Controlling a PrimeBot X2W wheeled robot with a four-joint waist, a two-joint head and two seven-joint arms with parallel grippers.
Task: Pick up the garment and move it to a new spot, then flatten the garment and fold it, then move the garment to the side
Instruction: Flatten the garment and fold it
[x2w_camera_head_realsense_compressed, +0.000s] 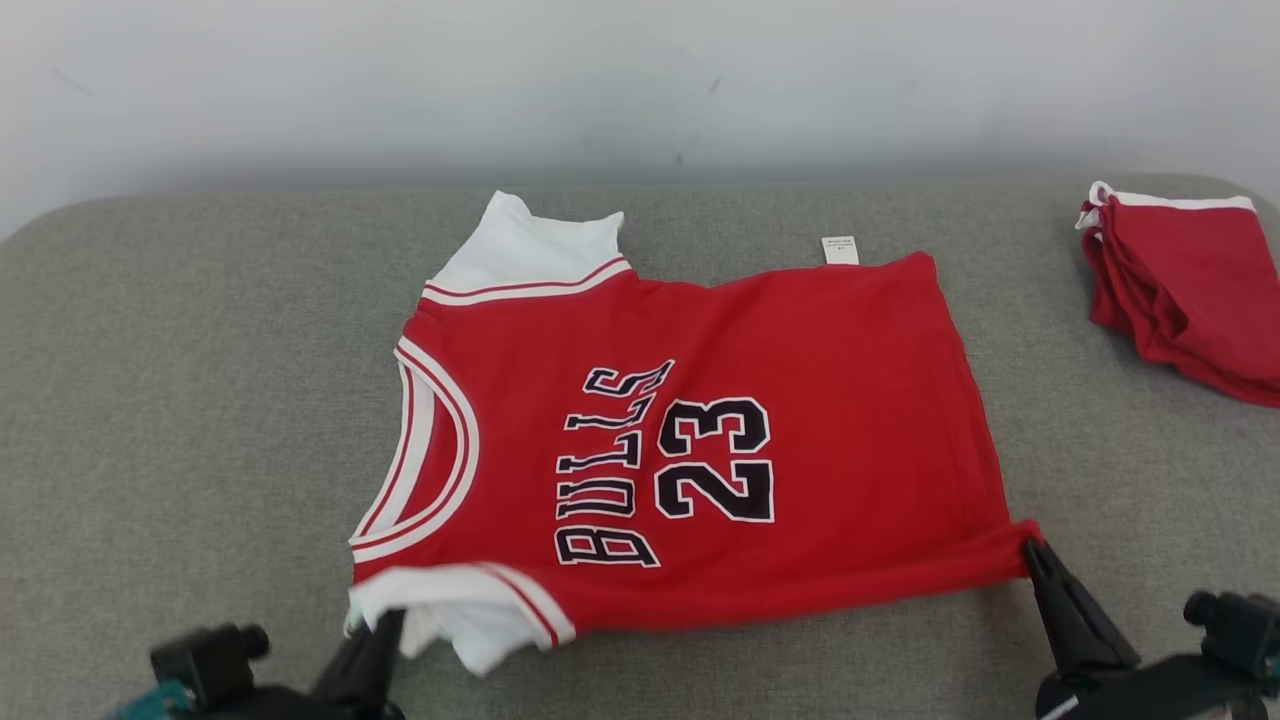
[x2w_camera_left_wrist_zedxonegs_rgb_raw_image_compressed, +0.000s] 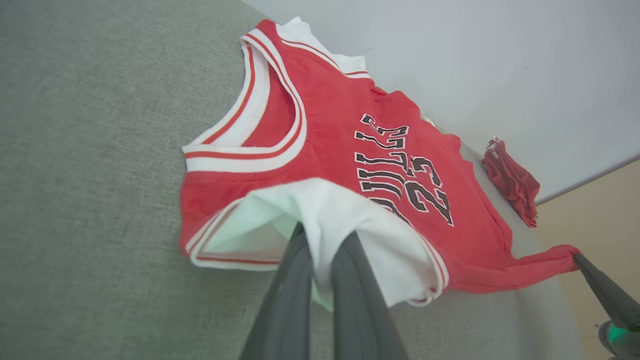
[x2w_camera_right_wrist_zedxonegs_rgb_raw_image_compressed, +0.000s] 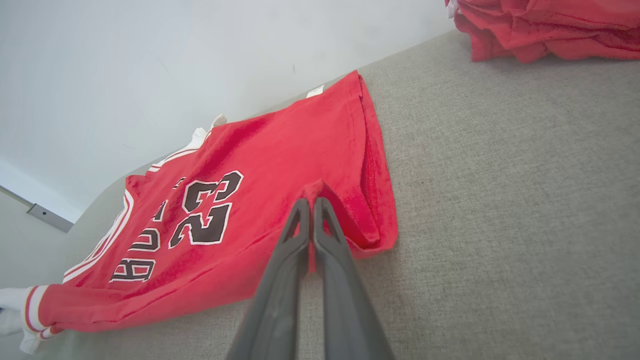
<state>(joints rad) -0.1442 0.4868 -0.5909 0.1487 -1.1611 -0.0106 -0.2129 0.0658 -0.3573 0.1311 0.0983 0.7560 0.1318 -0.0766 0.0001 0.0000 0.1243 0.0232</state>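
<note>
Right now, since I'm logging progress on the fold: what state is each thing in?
jersey: spread print-up on the grey surface, unfolded, near edge stretched between the grippers
left gripper: shut on the white sleeve
right gripper: shut on the hem corner
red pile: folded, stacked, apart at the right
</note>
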